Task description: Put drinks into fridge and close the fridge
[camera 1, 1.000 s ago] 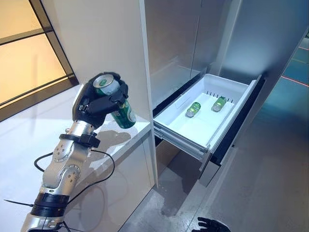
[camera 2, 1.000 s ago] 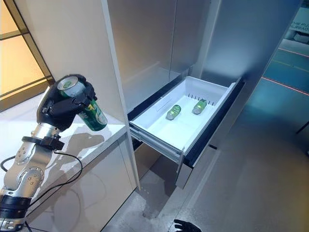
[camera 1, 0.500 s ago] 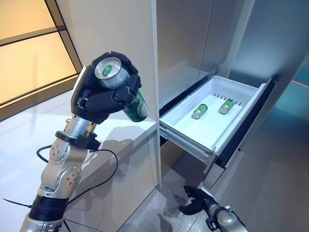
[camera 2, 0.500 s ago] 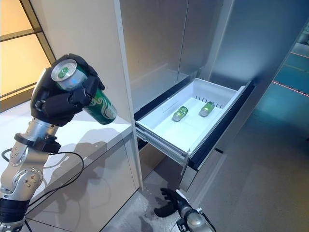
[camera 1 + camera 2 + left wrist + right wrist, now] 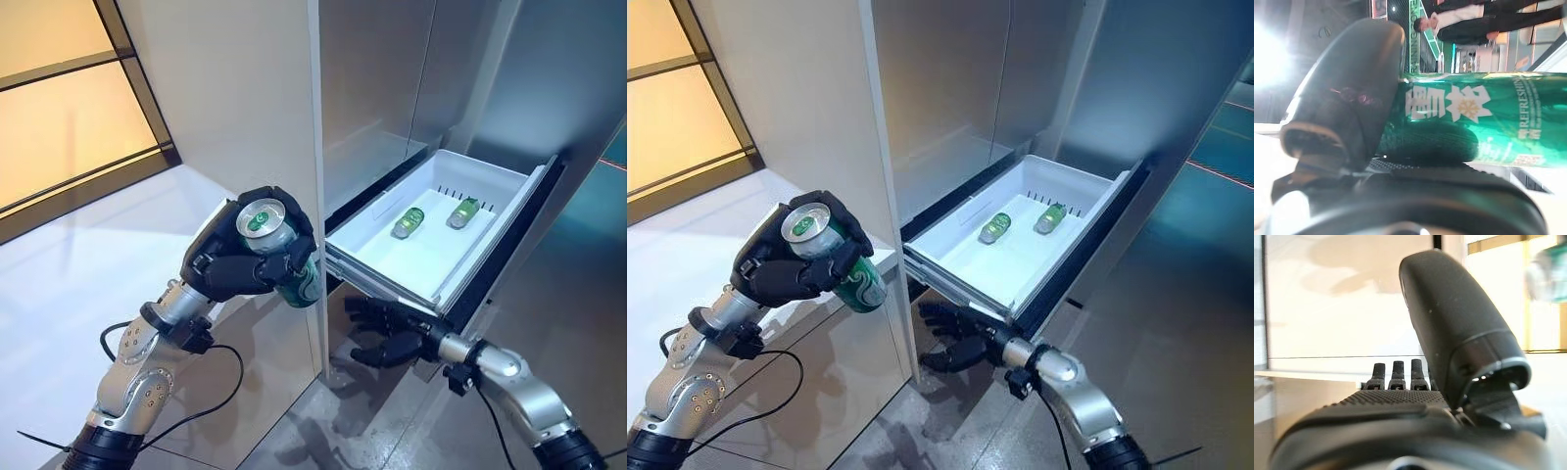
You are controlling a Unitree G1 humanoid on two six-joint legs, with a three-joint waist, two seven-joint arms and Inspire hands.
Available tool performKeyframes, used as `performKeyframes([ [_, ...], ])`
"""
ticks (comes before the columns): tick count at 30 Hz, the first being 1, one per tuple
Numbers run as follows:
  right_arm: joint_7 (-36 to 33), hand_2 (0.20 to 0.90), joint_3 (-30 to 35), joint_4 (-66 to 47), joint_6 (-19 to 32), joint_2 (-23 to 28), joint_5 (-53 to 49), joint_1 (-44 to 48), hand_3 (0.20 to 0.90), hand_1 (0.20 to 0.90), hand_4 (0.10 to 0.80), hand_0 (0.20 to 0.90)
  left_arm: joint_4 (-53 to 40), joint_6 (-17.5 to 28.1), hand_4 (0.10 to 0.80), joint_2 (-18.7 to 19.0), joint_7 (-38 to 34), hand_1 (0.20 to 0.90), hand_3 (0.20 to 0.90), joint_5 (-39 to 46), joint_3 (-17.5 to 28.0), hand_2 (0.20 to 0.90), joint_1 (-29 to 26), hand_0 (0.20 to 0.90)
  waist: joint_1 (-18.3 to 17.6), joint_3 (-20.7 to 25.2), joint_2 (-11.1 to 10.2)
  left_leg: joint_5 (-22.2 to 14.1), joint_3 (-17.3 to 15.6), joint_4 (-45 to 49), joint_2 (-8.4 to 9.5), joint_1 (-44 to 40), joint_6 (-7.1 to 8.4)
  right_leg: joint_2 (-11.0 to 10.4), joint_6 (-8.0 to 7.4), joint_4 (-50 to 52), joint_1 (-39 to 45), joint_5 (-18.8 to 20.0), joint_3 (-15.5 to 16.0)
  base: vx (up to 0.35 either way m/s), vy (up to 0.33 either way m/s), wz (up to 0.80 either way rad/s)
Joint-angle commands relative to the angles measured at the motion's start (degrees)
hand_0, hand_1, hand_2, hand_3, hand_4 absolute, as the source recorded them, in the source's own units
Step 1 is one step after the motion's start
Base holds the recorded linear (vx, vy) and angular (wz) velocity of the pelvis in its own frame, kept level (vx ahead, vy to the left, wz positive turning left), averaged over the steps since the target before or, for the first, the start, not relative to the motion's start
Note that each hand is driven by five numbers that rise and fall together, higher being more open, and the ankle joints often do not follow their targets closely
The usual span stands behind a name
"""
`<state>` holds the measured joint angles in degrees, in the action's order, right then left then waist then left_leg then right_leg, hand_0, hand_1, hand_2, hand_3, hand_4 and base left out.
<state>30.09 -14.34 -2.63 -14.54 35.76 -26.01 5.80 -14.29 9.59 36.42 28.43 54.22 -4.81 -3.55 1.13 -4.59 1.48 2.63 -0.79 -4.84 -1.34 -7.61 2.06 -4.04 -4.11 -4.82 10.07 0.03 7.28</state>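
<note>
Fridge [image 5: 392, 88] stands with its drawer [image 5: 470, 257] pulled out, so closing is not yet done. Two cans already lie on their sides in the drawer near its far edge: one [image 5: 407, 222] toward the middle, the other [image 5: 461, 211] just beside it toward the front panel, the two apart from each other. That much of the loading looks finished, as far as can be judged.

A third can [image 5: 850, 269] is not in yet. It sits tilted in the left hand [image 5: 789, 264], whose fingers and thumb are wrapped firmly round it, top end up and toward the camera. The left wrist view shows the same hold, the green wall of the can crossing the palm. The can hangs over the corner of the white counter [image 5: 59, 284], just beside the panel edge that separates counter from fridge, and short of the drawer.

The right hand [image 5: 387, 333] is below the drawer's near corner, fingers spread and straight, holding nothing.

Left to do, by my reading: carry the held can across into the drawer, let it go, then push the drawer shut
</note>
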Motion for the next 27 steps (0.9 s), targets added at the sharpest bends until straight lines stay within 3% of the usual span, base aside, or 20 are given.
performKeyframes([
  [1, 2.18, 0.900, 2.65, -5.99, 0.94, 1.52, -8.43, 9.18, 0.900, 0.900, 0.800, 0.900, -0.32, 10.79, 0.100, 0.74, -0.29, 0.300, 0.200, 6.33, 2.00, 0.300, -9.79, 0.300, 0.16, 2.46, -1.55, -5.46, 2.06, 1.21, 5.39, -0.81, -3.20, 3.52, 0.68, 5.87, -3.35, -4.54, -1.71, 0.000, 0.000, 0.00],
  [11, -1.01, 0.900, -1.89, -7.65, -0.99, 1.83, -12.11, 16.30, 0.900, 0.900, 0.800, 0.900, 1.37, 11.08, 0.100, -0.08, -2.83, 0.300, 0.200, 4.89, -2.24, 0.300, -13.84, 0.300, 0.13, 2.94, -2.10, -5.28, 1.79, 0.97, 5.47, -0.73, -2.85, 3.49, 0.27, 3.65, -3.20, -2.92, -2.03, -0.004, -0.013, 0.00],
  [27, -6.06, 0.900, -7.59, -9.67, -0.49, -0.50, -20.49, 22.67, 0.900, 0.900, 0.800, 0.900, 2.99, 6.26, 0.100, 0.50, -3.28, 0.300, 0.200, 3.36, -6.86, 0.300, -16.82, 0.300, 0.48, 2.86, -2.08, -5.23, 0.96, 1.25, 5.29, -0.77, -2.74, 3.75, 0.27, 3.11, -2.74, -2.77, -1.83, 0.001, 0.000, -0.01],
])
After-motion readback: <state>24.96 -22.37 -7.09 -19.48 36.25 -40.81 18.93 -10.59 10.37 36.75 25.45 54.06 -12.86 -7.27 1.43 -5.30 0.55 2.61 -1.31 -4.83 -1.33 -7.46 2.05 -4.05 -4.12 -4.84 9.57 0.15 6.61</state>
